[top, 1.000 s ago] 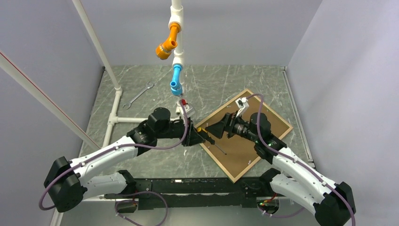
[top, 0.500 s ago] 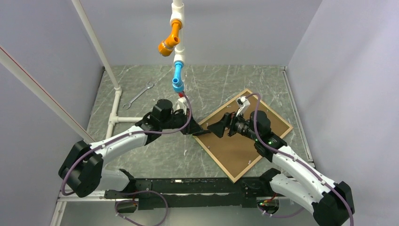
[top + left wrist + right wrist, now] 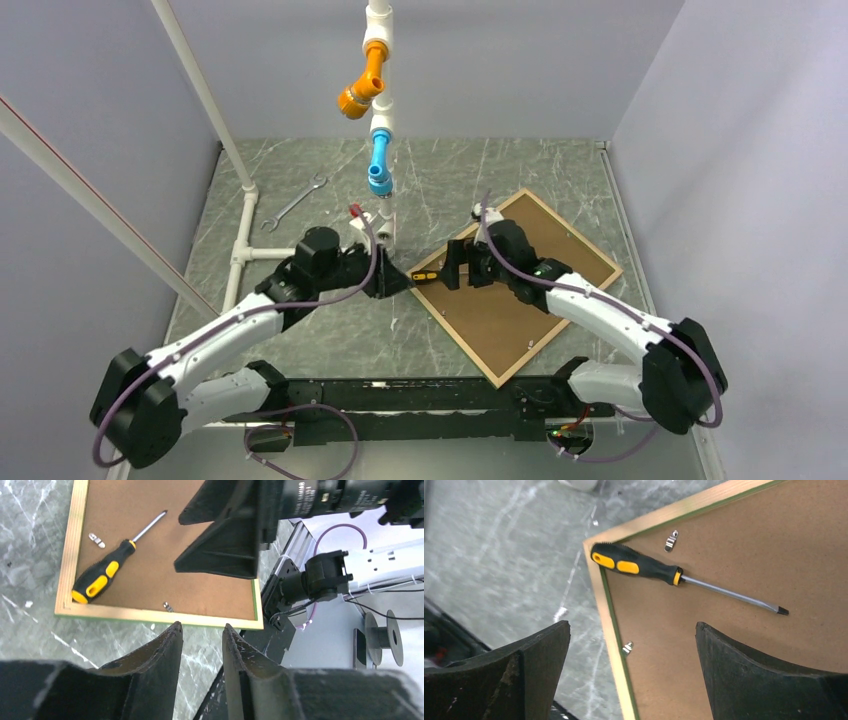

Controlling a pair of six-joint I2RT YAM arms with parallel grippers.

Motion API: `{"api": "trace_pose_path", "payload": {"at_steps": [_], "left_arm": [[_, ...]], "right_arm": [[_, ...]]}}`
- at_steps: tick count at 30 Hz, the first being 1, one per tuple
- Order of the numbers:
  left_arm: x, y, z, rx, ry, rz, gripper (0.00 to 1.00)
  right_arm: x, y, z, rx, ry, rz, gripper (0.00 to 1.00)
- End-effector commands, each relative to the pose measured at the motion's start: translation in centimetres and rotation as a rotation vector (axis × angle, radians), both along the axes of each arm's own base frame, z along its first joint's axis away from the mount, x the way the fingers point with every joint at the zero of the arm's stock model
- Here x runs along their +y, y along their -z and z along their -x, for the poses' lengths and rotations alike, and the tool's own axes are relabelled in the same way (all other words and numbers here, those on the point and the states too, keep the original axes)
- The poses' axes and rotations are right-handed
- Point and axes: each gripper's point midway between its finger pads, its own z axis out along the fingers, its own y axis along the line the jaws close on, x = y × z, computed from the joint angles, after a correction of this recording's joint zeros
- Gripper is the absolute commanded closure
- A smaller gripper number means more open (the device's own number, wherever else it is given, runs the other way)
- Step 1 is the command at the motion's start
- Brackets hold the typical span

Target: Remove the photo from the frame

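- The frame (image 3: 609,630) lies face down on the worktop (image 3: 400,345), right of centre and turned so that one corner points toward your left arm. Its light wood edge and a thin green line show around the back.
- The brown backing panel (image 3: 734,555) fills the frame's back, so you cannot see the photo from any view.
- Two small metal tabs (image 3: 670,540) sit on the panel near that left corner, one on each side of it.
- A screwdriver (image 3: 659,571) with a black and yellow handle lies flat on the panel. Its handle end is tucked into the corner and its blade points toward the middle of the panel.
- Your right hand (image 3: 632,625) hangs above that corner with its fingers spread wide and nothing between them. The screwdriver is beneath and a little ahead of the gap.
- Your left hand (image 3: 200,635) is over the bare worktop just outside the same corner and points at it. Its fingers are drawn to a narrow gap and hold nothing.
- A wrench (image 3: 298,202) lies on the worktop well apart, at the far left.
- A white pipe with orange and blue fittings (image 3: 372,100) hangs over the far middle.
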Motion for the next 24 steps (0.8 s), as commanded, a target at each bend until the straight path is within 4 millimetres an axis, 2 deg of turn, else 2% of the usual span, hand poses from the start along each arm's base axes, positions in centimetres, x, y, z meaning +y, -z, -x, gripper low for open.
{"api": "trace_pose_path", "payload": {"at_steps": [1, 2, 5, 10, 15, 20, 22, 24], "left_arm": [[1.5, -0.1, 1.3, -0.036, -0.036, 0.042, 0.59], [1.8, -0.2, 1.6, -0.043, -0.041, 0.048, 0.57], [2.6, -0.1, 2.5, -0.058, -0.047, 0.055, 0.56], [4.0, 0.9, 3.5, -0.052, -0.083, 0.038, 0.56], [4.7, 0.7, 4.6, -0.048, -0.075, 0.043, 0.50], [5.4, 0.2, 5.6, -0.063, -0.075, 0.056, 0.39], [5.7, 0.2, 6.0, -0.061, -0.076, 0.061, 0.28], [5.9, 0.2, 6.3, -0.060, -0.075, 0.071, 0.23]], "right_arm": [[1.1, -0.8, -1.8, -0.198, -0.072, 0.163, 0.04], [2.2, -1.0, -1.7, -0.261, -0.145, 0.179, 0.01], [3.8, -0.8, -1.0, -0.418, -0.329, 0.305, 0.00], [4.3, -2.0, -2.9, -0.532, -0.352, 0.395, 0.02], [4.9, 1.4, -3.3, -0.456, -0.498, 0.531, 0.28], [6.3, 3.8, -3.6, -0.429, -0.577, 0.541, 0.37], [6.5, 4.3, -3.7, -0.415, -0.585, 0.549, 0.40], [7.0, 4.9, -3.3, -0.402, -0.615, 0.526, 0.41]]}}
